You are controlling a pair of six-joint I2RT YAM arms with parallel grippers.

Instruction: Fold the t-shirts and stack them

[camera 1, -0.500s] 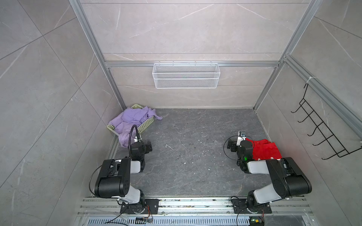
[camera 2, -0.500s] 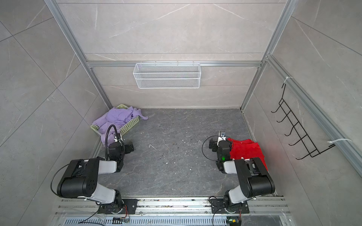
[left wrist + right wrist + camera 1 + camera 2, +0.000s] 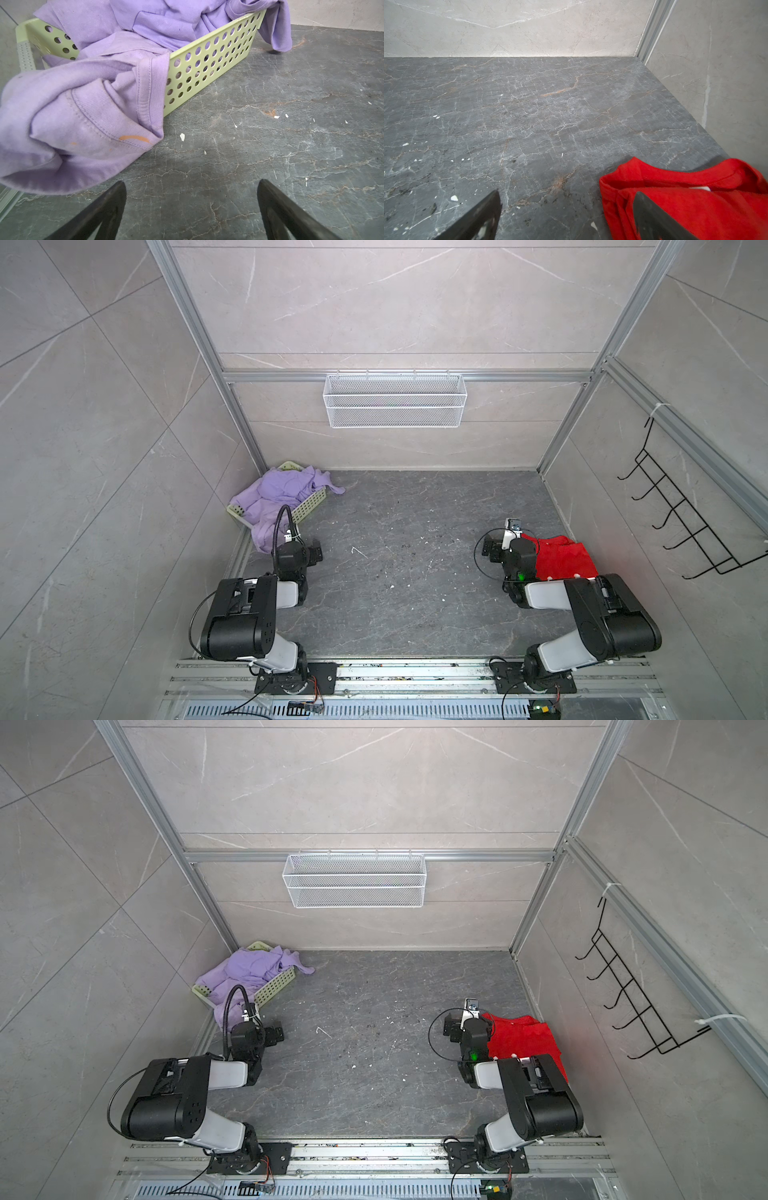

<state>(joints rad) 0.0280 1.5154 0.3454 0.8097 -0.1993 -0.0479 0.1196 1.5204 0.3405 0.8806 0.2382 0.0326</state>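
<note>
The t-shirts (image 3: 284,489) are a soft purple heap, stuffed in a green basket (image 3: 311,506) in the far left corner of the table (image 3: 415,593). One spills over the near end of the basket onto the table. A bit of another hangs over the far end. None is folded yet, so the job looks to be at its very start. The left gripper (image 3: 191,184) sits low, just beside the shirt that spills out. Its jaws are wide apart with nothing in them. The right gripper (image 3: 566,193) is across the table, also wide apart and holding nothing. One of its fingers is over a red cloth (image 3: 561,558) that lies by the right wall, and I cannot tell if it touches. I think the step now is to pull one shirt out. To do it well, the left gripper should go for the loose shirt near it and pinch a thick bit, like the neck band or a hem. It should lift slowly, or the other shirts may come along and the light basket may slide or tip. The big bare middle of the table looks like the best place to spread the shirt flat, since both grippers can reach it.
</note>
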